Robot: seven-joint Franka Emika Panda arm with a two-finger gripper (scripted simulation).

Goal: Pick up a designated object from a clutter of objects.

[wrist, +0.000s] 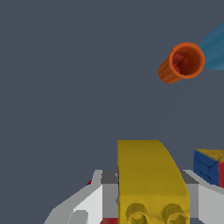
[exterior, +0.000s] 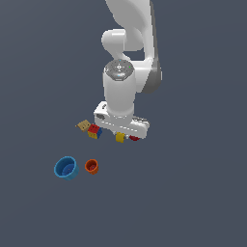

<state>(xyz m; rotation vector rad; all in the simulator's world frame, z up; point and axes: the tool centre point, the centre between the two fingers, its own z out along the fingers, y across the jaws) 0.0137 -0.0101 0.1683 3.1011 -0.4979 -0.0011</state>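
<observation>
In the exterior view you see the white arm (exterior: 126, 72) reaching down over the grey floor (exterior: 193, 193), its gripper (exterior: 123, 135) lowered onto the cluster of small items. The yellow brick (exterior: 119, 137) sits directly under the gripper body, partly covered by it. Just beside it, toward the exterior view's right, a red object (exterior: 134, 138) peeks out from under the gripper. Toward the exterior view's left lie the multicoloured cube (exterior: 94, 131) and, touching it, the tan block (exterior: 84, 126). Well apart from these stand the blue cup (exterior: 66, 168) and the smaller orange cup (exterior: 91, 166), near each other.

In the wrist view the yellow brick (wrist: 148, 179) fills the space between the grey fingers (wrist: 109, 192), studs facing the camera; you cannot tell whether the fingers press on it.
</observation>
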